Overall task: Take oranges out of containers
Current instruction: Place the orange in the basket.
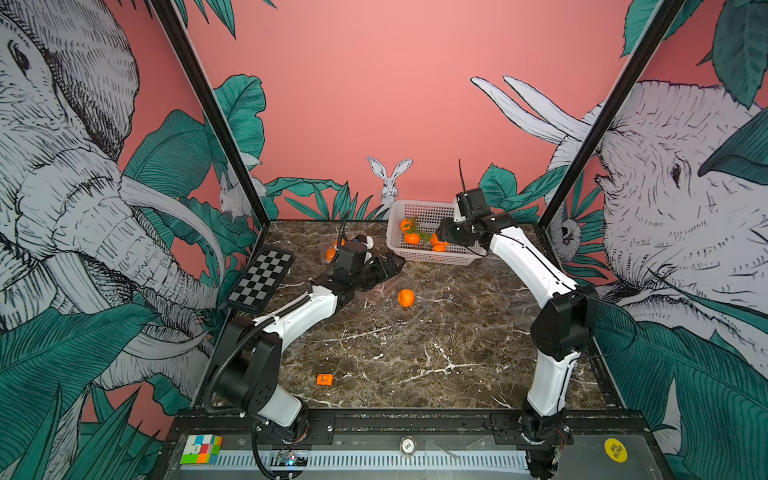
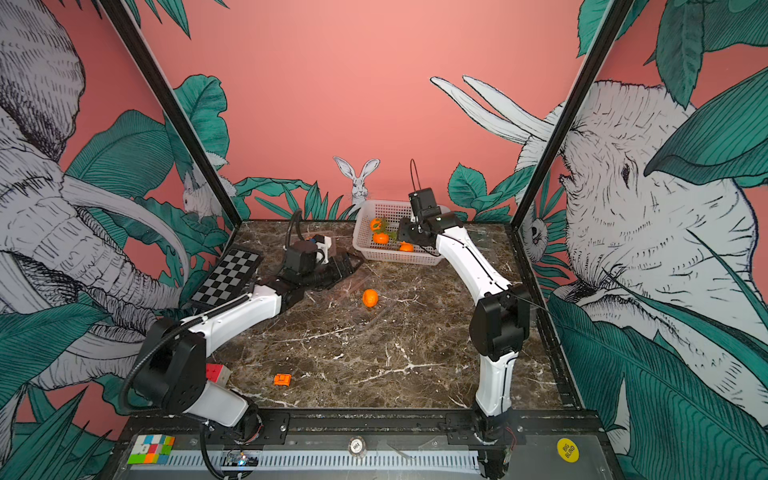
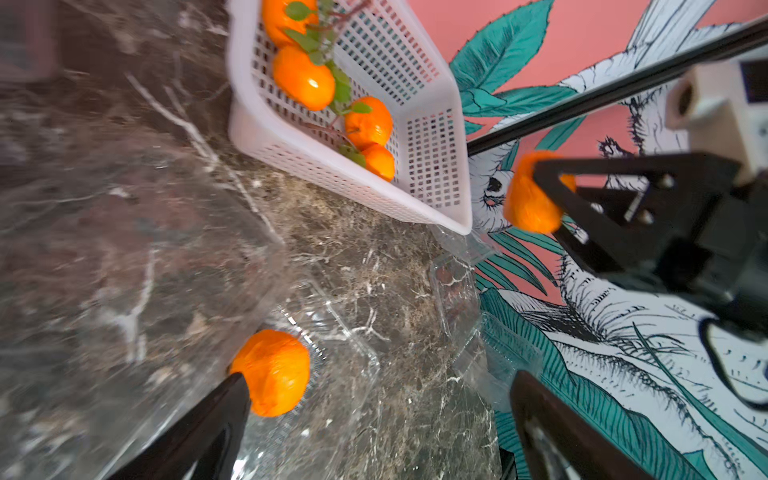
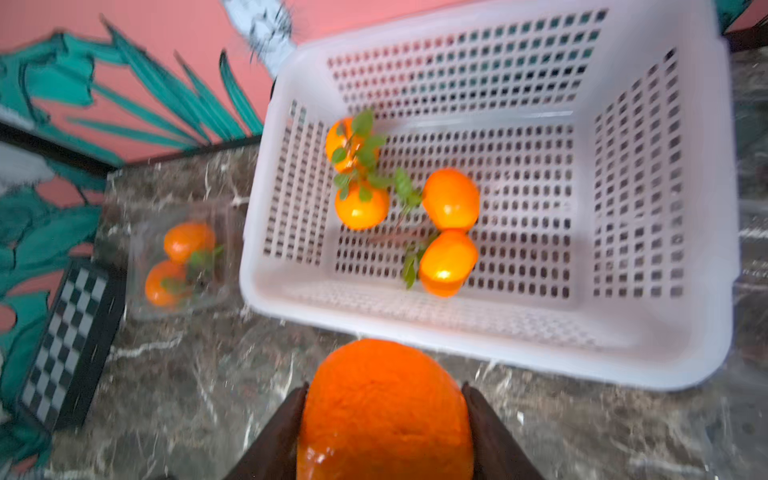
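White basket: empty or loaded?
Loaded, not full: four oranges lie on the white basket's floor in the right wrist view; a fifth orange sits clamped in the right gripper.

I see bright orange oranges [image 4: 451, 199], some with green leaves [image 4: 365, 153], against a white basket [image 1: 428, 257] patterned with gridded holes. The held orange [image 4: 384, 415] is a deeper orange between the dark fingers [image 4: 286, 419] of my right gripper [image 4: 384, 390]. The table [image 1: 415, 353] is dark brown marble, veined white. A checkerboard [image 1: 261, 280] shows black and white squares. My left arm [image 1: 299, 313] and right arm [image 1: 532, 266] are white and black. The walls [image 1: 374, 104] are pink with teal leaves and black-lined white animals.
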Action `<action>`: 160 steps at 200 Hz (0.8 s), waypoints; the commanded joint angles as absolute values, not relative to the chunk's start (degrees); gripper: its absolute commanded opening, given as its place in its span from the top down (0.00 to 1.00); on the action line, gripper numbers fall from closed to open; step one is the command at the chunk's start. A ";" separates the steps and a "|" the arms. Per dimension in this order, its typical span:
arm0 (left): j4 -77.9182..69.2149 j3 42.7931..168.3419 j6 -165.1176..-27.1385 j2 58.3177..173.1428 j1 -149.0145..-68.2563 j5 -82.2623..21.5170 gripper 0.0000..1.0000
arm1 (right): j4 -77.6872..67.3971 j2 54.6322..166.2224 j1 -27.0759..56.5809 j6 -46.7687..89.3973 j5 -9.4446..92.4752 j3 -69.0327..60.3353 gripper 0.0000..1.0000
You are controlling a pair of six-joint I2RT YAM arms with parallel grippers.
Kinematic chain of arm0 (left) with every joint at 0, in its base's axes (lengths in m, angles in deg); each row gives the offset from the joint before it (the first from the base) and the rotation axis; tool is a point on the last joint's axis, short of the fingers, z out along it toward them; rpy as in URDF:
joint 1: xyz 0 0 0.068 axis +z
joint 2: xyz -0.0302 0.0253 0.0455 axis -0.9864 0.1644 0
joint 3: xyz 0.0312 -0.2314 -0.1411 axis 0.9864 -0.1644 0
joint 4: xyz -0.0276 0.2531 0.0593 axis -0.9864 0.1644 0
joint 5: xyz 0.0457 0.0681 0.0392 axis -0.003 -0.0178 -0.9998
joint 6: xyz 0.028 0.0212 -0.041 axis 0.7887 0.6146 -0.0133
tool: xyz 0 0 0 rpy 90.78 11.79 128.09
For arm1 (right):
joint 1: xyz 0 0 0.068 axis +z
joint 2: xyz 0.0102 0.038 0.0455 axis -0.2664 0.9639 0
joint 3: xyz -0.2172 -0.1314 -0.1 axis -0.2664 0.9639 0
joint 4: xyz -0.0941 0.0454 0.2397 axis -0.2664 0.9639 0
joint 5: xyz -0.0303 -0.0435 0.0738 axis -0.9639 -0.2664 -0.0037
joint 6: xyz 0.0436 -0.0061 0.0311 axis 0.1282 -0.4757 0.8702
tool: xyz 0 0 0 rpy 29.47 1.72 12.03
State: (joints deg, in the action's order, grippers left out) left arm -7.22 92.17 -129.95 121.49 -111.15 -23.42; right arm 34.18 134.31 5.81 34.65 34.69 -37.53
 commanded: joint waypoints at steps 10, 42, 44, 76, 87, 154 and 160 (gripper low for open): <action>-5.60 99.55 -128.01 125.85 -113.96 -21.76 0.01 | 35.75 142.72 2.88 35.99 35.07 -44.13 0.47; -5.48 100.44 -128.31 127.46 -114.52 -20.91 0.01 | 39.23 150.74 1.00 34.02 31.21 -50.47 0.45; -5.52 100.30 -128.31 127.48 -114.54 -20.90 0.01 | 39.23 151.15 0.81 33.93 31.30 -50.62 0.45; -4.47 98.85 -127.31 126.55 -114.48 -20.16 0.01 | 41.22 156.86 -0.65 32.57 32.01 -55.71 0.42; -3.37 98.51 -126.57 126.05 -114.50 -20.12 0.01 | 41.29 157.02 -0.68 32.01 32.42 -56.75 0.39; 3.24 96.26 -121.73 119.03 -111.42 -21.48 0.01 | 42.20 145.87 2.68 29.72 33.77 -55.74 0.06; 3.42 95.22 -121.64 117.79 -110.59 -21.59 0.01 | 41.77 144.02 3.71 29.27 33.37 -53.95 0.04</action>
